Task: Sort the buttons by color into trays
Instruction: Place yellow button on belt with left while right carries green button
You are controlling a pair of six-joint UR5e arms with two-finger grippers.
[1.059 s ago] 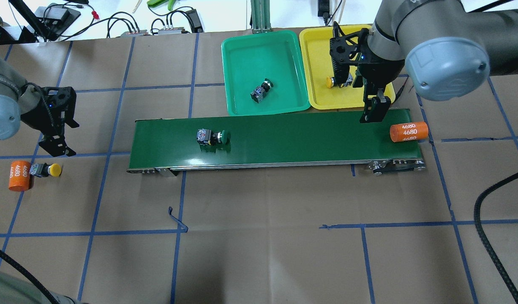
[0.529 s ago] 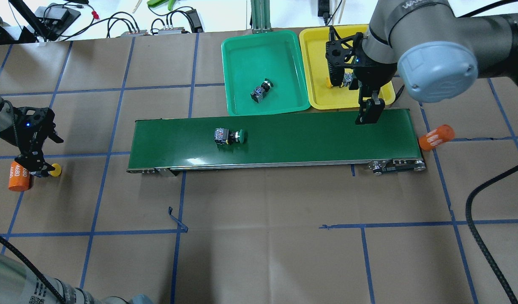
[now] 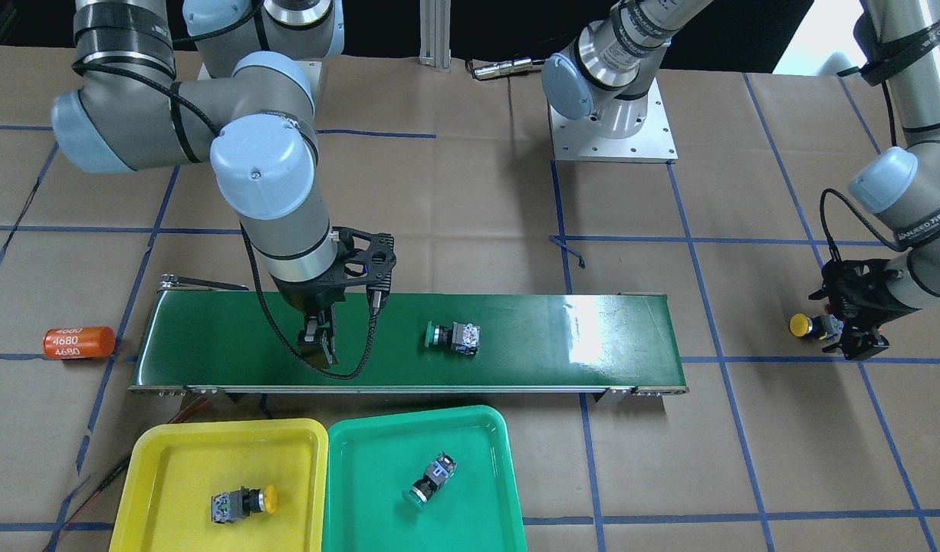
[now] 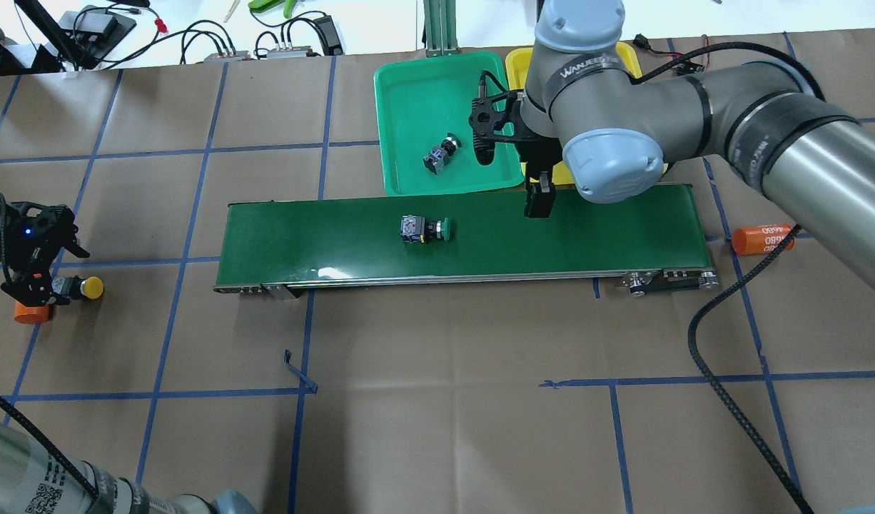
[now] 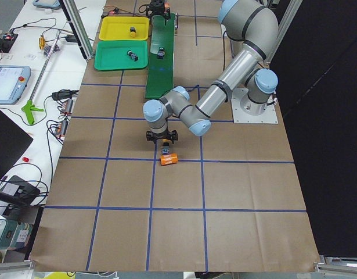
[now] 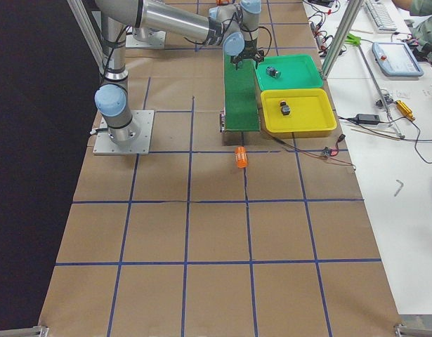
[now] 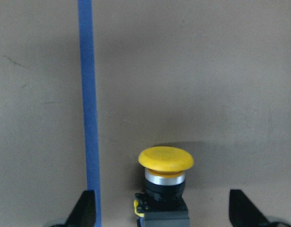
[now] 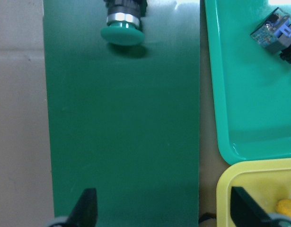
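A yellow button (image 4: 90, 287) lies on the table at the far left, next to an orange cylinder (image 4: 28, 314). My left gripper (image 4: 41, 291) is low over its body, open, with a finger on each side in the left wrist view (image 7: 164, 213). A green button (image 4: 425, 229) lies on the conveyor belt (image 4: 323, 246). My right gripper (image 4: 539, 201) hangs open and empty over the belt to that button's right. The green tray (image 3: 363, 452) holds a green button (image 3: 430, 481). The yellow tray (image 3: 163, 452) holds a yellow button (image 3: 244, 502).
A second orange cylinder (image 4: 762, 239) lies on the table just past the belt's right end. My right arm covers most of the yellow tray in the overhead view. Cables and boxes lie beyond the table's far edge.
The green button rode right along the belt. The orange cylinder dropped off the belt's right end. My right gripper moved left over the belt. My left gripper came down around the yellow button.
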